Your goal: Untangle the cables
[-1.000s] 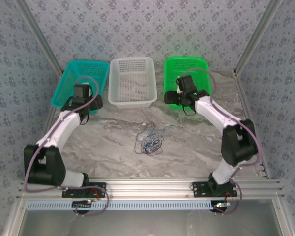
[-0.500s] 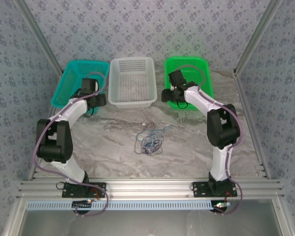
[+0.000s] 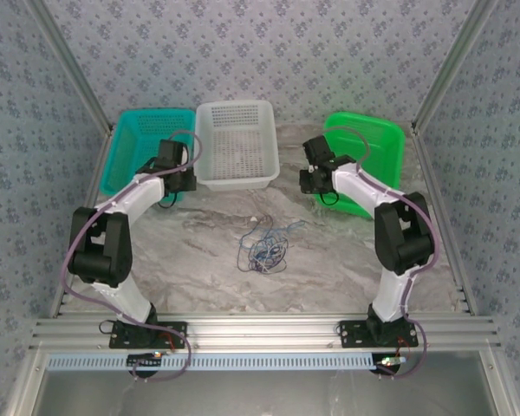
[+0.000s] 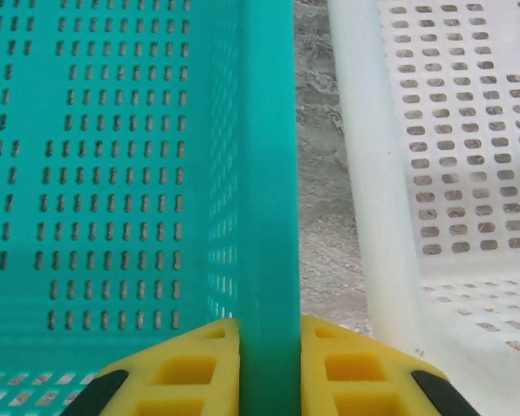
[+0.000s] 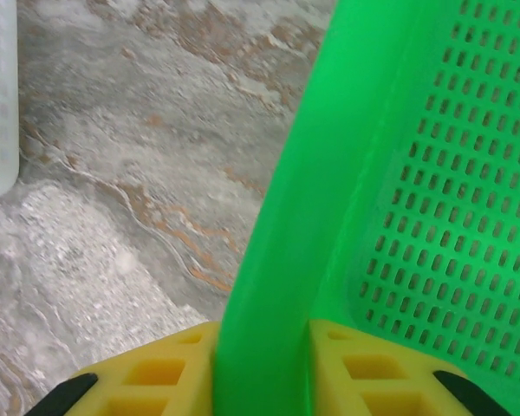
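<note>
Teal basket [image 4: 113, 173] is pinched at its wall by the left gripper [image 4: 269, 347], left of the white basket [image 3: 236, 180]. The right gripper [image 5: 262, 347] pinches the green basket [image 5: 433, 173], right of it. The cables [image 3: 264, 247] lie tangled on the table [image 3: 347, 260] in front of it. Likely step: positioning baskets. Next, release and reach the tangle.

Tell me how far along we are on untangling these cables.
Done: nothing visible yet. The cables lie in one tangled clump on the table, with neither gripper on them.
In hand: the left gripper is clamped on the teal basket wall, the right gripper on the green basket wall.
Left: all of the untangling itself.
</note>
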